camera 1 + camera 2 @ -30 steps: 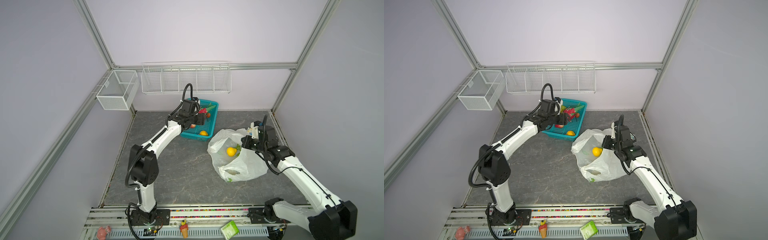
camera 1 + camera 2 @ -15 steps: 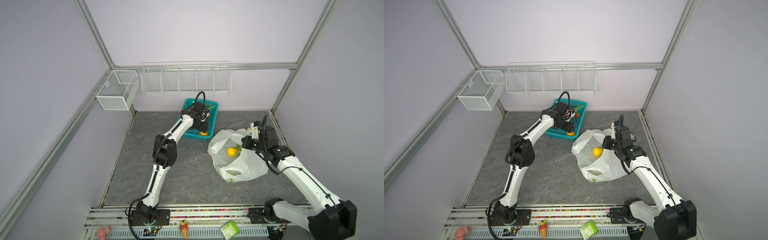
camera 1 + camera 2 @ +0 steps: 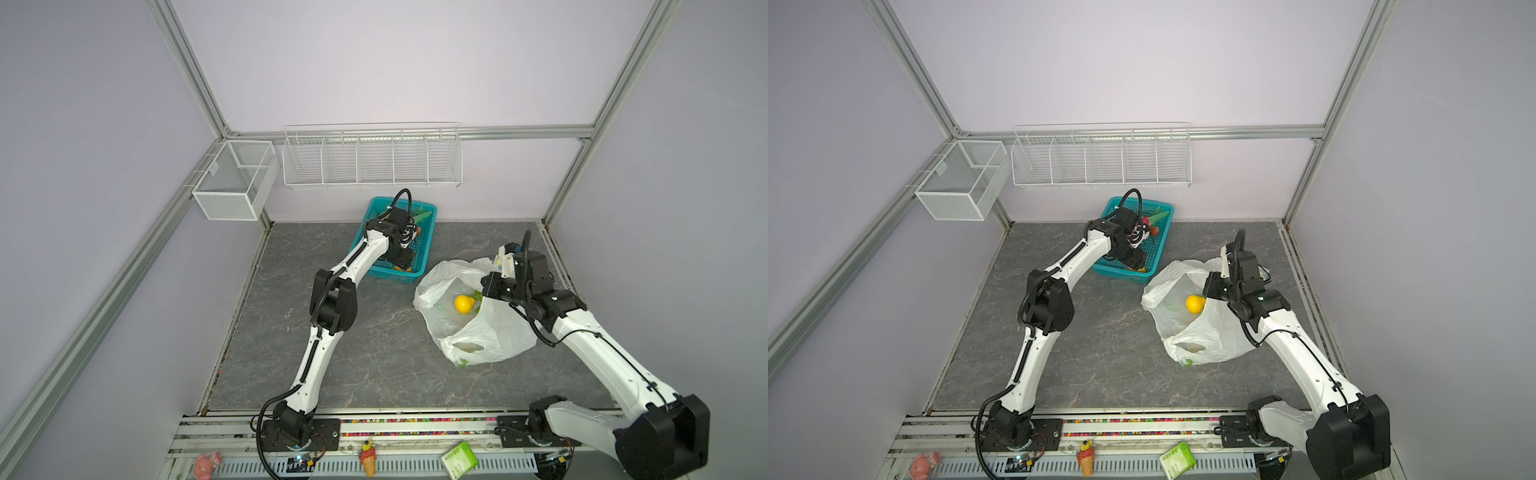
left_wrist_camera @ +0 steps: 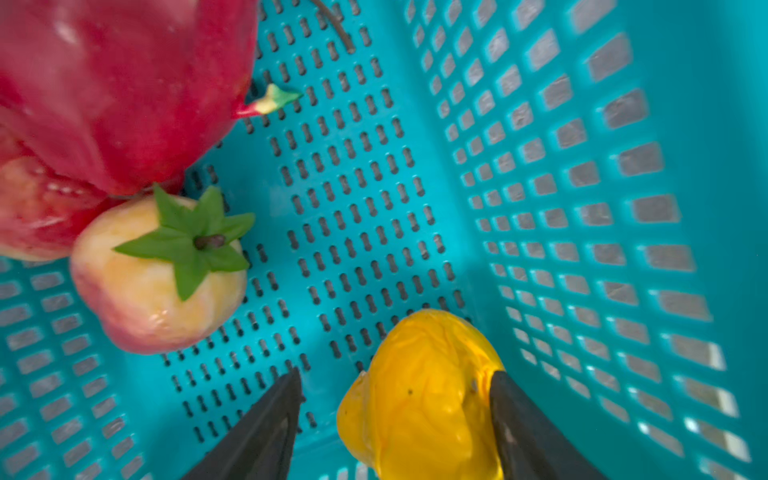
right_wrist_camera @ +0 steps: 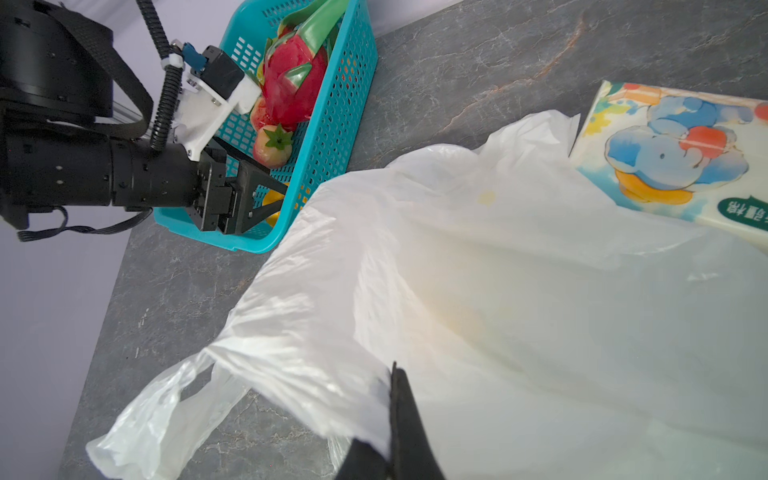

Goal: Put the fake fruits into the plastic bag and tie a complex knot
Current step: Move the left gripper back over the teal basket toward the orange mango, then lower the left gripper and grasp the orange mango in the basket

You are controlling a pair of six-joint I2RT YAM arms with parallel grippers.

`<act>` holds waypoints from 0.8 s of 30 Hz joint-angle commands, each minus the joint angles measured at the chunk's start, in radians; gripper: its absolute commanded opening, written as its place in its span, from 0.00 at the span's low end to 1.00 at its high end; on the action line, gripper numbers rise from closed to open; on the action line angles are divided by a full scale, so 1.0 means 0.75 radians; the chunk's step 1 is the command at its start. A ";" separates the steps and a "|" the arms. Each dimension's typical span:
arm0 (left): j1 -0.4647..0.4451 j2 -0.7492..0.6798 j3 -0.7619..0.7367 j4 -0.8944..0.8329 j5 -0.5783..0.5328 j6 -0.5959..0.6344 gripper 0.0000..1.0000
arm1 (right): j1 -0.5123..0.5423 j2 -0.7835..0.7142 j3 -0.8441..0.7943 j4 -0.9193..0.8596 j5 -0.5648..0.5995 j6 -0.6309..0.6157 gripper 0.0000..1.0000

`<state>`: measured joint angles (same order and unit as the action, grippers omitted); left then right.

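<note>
In both top views we see the left gripper reaching down into the teal basket at the back of the table. The right gripper sits at the rim of the plastic bag, which lies spread on the table just beside the basket with its mouth open. A yellow lemon lies inside the bag, near the right gripper. In a top view the dragon fruit shows in the basket beyond the left wrist. From the left wrist camera we find the fingers parted, one on either side of a yellow-orange fruit on the basket floor. One finger appears to touch its side and the other stands clear, so nothing is clamped. A pale strawberry with a green cap lies near, touching the dragon fruit behind it. From the right wrist camera we see the right gripper closed, pinching the thin edge of the bag and holding it raised, while a handle loop lies on the table. The left gripper dips into the basket with its jaws apart, and a cartoon-printed packet lies just beside the bag.
</note>
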<state>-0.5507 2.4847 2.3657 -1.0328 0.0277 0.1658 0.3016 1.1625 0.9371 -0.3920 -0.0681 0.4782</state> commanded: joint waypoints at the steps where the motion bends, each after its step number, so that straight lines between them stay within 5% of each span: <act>1: 0.004 0.042 0.038 -0.019 -0.169 -0.066 0.71 | -0.009 -0.004 -0.007 0.022 -0.005 -0.006 0.06; 9: 0.069 -0.031 0.017 0.034 -0.125 -0.286 0.71 | -0.009 0.008 -0.018 0.032 -0.016 0.000 0.06; 18: 0.069 -0.048 -0.035 -0.061 0.090 -0.082 0.80 | -0.008 0.024 -0.028 0.053 -0.026 0.005 0.06; 24: 0.067 -0.001 0.020 -0.164 0.089 -0.032 0.85 | -0.009 0.039 -0.032 0.070 -0.034 0.012 0.06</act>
<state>-0.4988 2.4802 2.3463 -1.0653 0.0731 0.0944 0.3016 1.1812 0.9302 -0.3717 -0.0788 0.4793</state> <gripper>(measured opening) 0.840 0.065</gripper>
